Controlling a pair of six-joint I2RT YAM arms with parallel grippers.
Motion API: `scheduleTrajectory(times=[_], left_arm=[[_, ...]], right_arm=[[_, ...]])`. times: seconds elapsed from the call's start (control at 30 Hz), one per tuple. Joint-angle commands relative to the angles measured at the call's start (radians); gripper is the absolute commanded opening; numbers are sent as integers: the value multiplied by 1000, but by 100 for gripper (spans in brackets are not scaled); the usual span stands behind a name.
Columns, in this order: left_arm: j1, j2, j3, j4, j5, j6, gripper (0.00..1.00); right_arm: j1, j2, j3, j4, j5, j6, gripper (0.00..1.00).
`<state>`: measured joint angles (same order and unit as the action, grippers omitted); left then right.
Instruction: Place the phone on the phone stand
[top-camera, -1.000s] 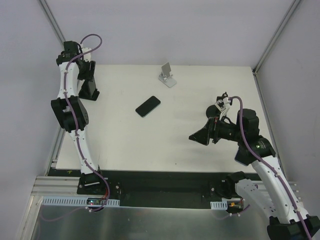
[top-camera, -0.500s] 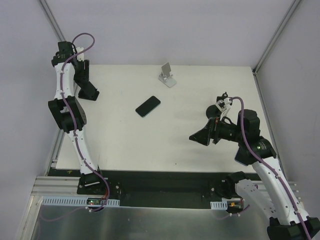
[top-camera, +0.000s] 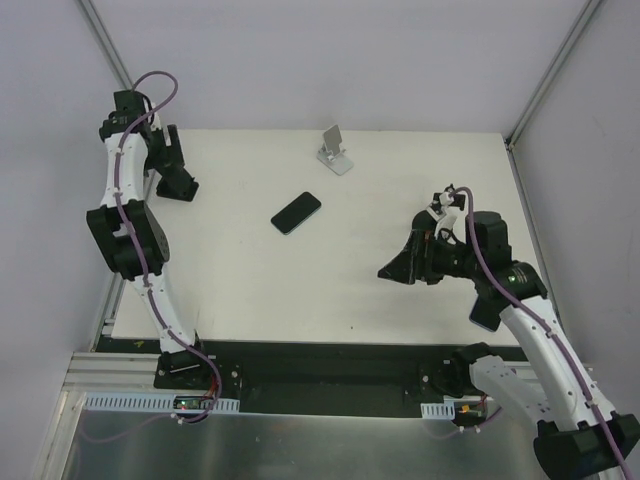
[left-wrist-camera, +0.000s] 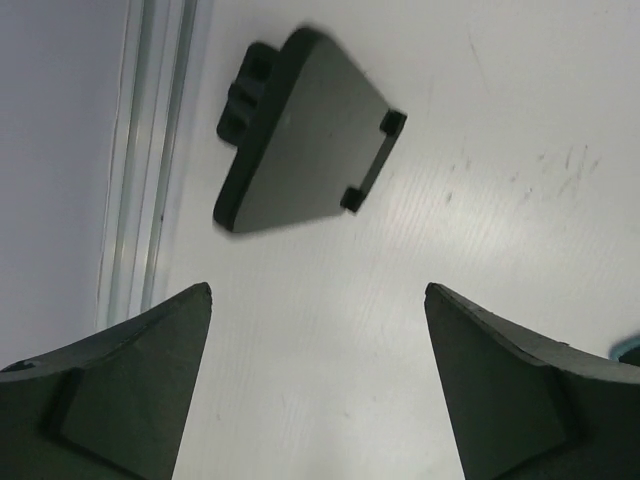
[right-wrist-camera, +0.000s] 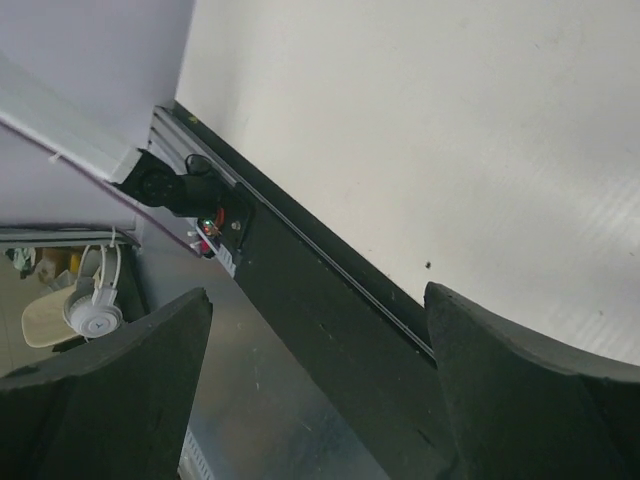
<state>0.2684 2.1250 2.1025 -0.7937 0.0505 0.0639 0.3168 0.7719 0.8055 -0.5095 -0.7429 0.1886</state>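
Note:
The black phone (top-camera: 296, 212) lies flat on the white table, left of the middle. The small white phone stand (top-camera: 335, 150) stands at the far edge, behind and right of the phone. My left gripper (top-camera: 168, 155) is open and empty at the far left corner, well left of the phone; its wrist view (left-wrist-camera: 318, 290) shows bare table between the jaws. My right gripper (top-camera: 395, 270) is open and empty on the right side, near and right of the phone. In its wrist view (right-wrist-camera: 318, 295) it points over the table's near edge. The left wrist view shows a corner of the phone at its right edge; neither wrist view shows the stand.
A black wedge-shaped part (left-wrist-camera: 300, 130) lies on the table just ahead of the left gripper, next to the left metal rail (left-wrist-camera: 140, 160); it also shows in the top view (top-camera: 180, 185). The black base strip (right-wrist-camera: 330, 330) runs along the near edge. Grey walls enclose the table.
The left arm's upper part has swung a little to the left and toward the near edge. The right wrist has shifted slightly. The phone and the stand have not moved.

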Motion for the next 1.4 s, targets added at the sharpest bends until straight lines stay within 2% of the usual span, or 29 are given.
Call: scheduleTrajectory(times=[0.0,0.07,0.1,0.13,0.17,0.2,0.23,0.27,0.3,0.37,0.43,0.47,0.57,0.73,0.83,0.97,1.07,1.13,1.27,1.37], left_arm=[[0,-346,-207,28,-110,-229,86],[0,-448,-321,54,-59,-327,87],[2,-558,-455,76,-10,-354,86],[-1,-618,-534,149,58,-367,86],[-3,-681,-700,201,153,-386,85],[-8,-809,-792,258,301,-401,84],[-14,-874,-878,386,368,-423,84],[-21,-934,-1020,448,420,-464,83],[-40,-1030,-1073,494,487,-479,83],[-75,-1095,-1156,562,503,-521,82],[-144,-1151,-1187,606,560,-532,81],[-170,-1159,-1197,623,575,-527,81],[-261,-1159,-1210,631,629,-486,82],[-265,-1117,-1230,631,735,-429,78],[-265,-1128,-1265,672,749,-446,82],[-265,-1100,-1286,680,799,-464,95],[-316,-1106,-1289,679,796,-455,96],[-322,-1116,-1293,679,787,-447,96],[-322,-1119,-1294,677,778,-432,93],[-325,-1096,-1288,677,775,-423,84]], right_arm=[[7,81,132,-242,152,-49,89],[5,107,165,-306,209,-87,90],[5,112,166,-307,230,-92,90],[7,112,155,-282,249,-83,90],[5,112,143,-262,267,-74,91],[8,113,124,-198,276,-60,90],[7,119,94,-167,287,-22,91],[7,127,81,-141,310,3,91],[8,145,71,-85,318,33,91],[19,162,54,-20,315,122,90],[70,190,66,34,371,175,90],[94,204,98,32,446,199,90],[163,291,173,2,542,238,90],[185,320,219,55,597,272,92],[185,317,233,59,612,250,93],[185,274,216,51,610,291,93],[186,242,181,40,574,345,93],[194,208,149,63,565,347,94],[206,138,126,-3,681,221,96],[206,86,129,-18,711,172,97]])
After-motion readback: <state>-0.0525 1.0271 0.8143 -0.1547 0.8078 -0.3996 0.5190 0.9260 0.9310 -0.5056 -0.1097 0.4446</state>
